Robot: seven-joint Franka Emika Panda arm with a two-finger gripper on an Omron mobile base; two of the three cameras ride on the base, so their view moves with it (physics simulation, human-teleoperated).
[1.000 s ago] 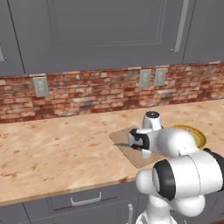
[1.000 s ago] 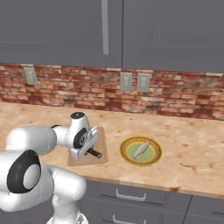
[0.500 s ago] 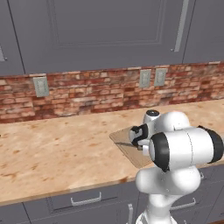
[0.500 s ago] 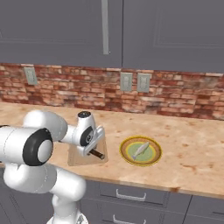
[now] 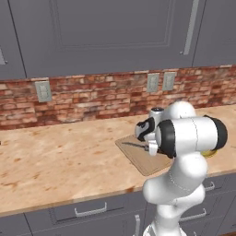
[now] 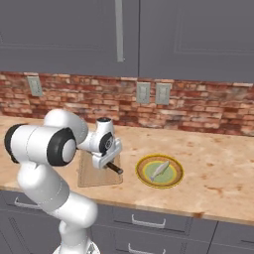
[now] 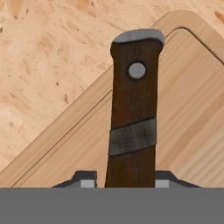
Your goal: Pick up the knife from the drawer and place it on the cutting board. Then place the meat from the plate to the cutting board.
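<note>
Open around the knife's dark brown handle, the pincer (image 7: 125,177) hangs low over the cutting board (image 5: 145,159). In the hand view the two finger tips (image 7: 87,178) stand one on each side of the handle, with a gap at the left, so I judge that the pincer has let the knife go. The handle, with a silver rivet and a grey band, points away from the camera across the light wood of the board.

In the left base view the thin silver blade (image 5: 135,144) stretches over the board toward the left, low above the wood or already on it; I cannot tell if it touches.

The board lies on the desk (image 5: 60,161) near its front edge, in front of the brick wall. Just beside it, on the right in the right base view, stands the plate (image 6: 143,172) with the yellow rim, and the meat (image 6: 158,170) lies on it, untouched.

So the first part of the task seems almost done: what the knife calls for now is that the pincer move clear of it. The meat is for afterwards, and it is near, so the way will be short.
</note>
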